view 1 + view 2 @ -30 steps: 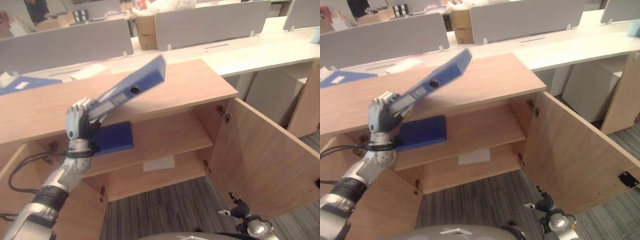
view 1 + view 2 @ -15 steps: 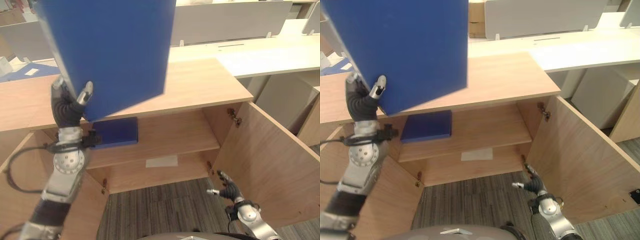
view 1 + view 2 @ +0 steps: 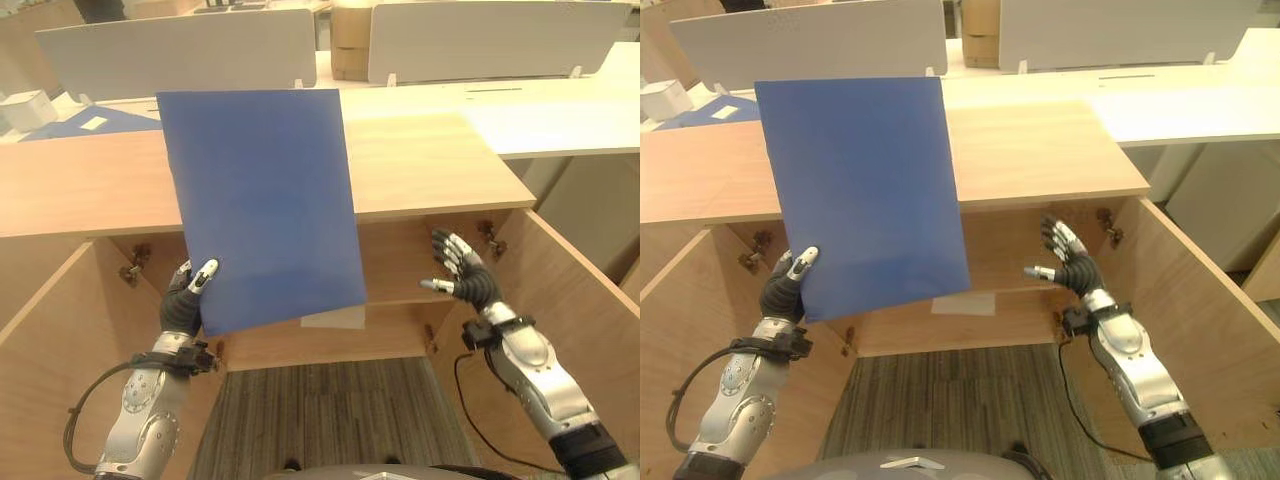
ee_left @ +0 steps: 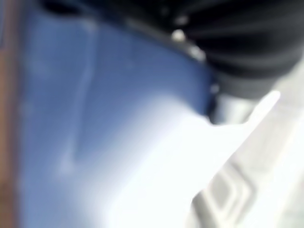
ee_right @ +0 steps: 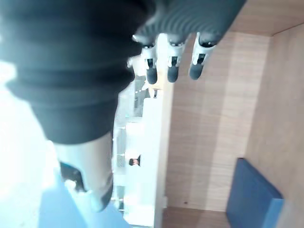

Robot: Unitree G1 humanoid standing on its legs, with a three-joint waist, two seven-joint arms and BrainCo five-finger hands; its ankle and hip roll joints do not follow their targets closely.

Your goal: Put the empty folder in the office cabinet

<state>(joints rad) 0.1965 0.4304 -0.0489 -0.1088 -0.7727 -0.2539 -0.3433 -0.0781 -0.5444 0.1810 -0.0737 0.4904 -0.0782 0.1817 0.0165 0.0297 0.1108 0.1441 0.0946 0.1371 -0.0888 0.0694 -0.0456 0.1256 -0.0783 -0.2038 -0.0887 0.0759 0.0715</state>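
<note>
Folder (image 3: 262,205): plain blue, flat, rectangular, broad face toward the head camera, held upright with a slight tilt in front of the open cabinet (image 3: 430,175), covering the left part of its opening. Corners look square and the face shows no sag, so probably stiff board; likely light if empty, and the smooth cover may slip in a one-corner pinch. Better hold, by my judgement: both side edges, or the spine.

Left hand (image 3: 187,300) pinches the lower left corner, thumb on the near face, fingers hidden behind. Right hand (image 3: 462,275) hangs spread and empty to the folder's right, in front of the shelf's right end, well apart from the folder.

Second blue folder (image 5: 254,195) lies on the shelf in the right wrist view. White sheet (image 3: 962,303) lies on the lower board, set back from its front edge.
</note>
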